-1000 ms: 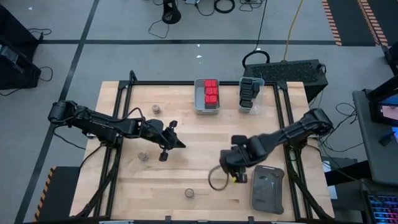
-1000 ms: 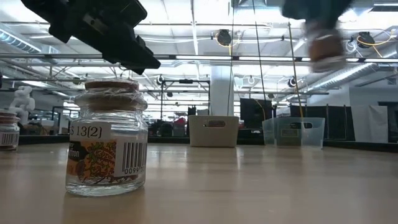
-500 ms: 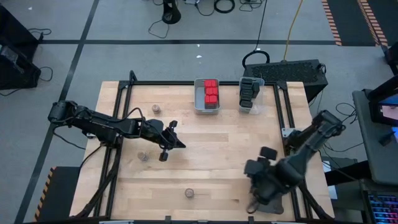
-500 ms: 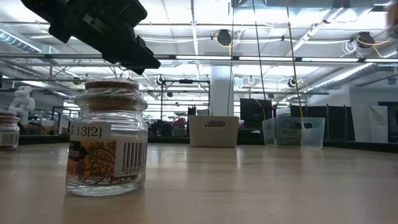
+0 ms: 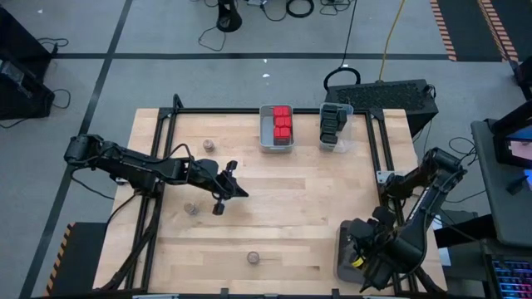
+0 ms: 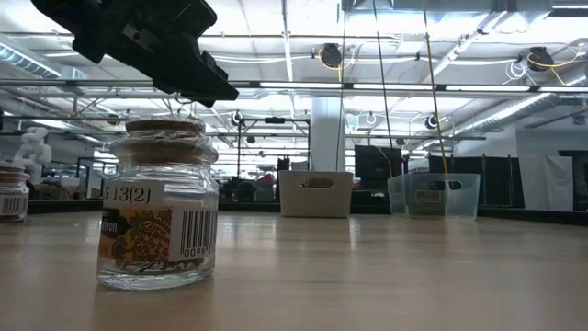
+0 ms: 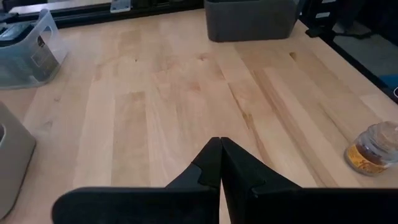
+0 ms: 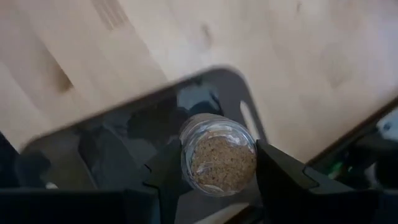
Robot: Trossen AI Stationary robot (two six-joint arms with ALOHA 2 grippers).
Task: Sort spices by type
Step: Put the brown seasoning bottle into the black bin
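Right wrist view: right claw (image 8: 214, 171) gripping cork-top jar (image 8: 219, 154) over tray (image 8: 112, 140), left claw (image 7: 221, 163) closed.

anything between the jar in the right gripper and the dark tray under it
Nothing visible. The right gripper holds the cork-topped jar directly over the dark grey tray, and the tray surface below the jar looks bare in the right wrist view.

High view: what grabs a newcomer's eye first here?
The right gripper, low at the table's right front corner, holds a cork-topped jar over the dark tray. At the back edge, a grey bin of red spices stands beside a clear bin of black ones. The left gripper waits shut mid-table, with three jars loose nearby.
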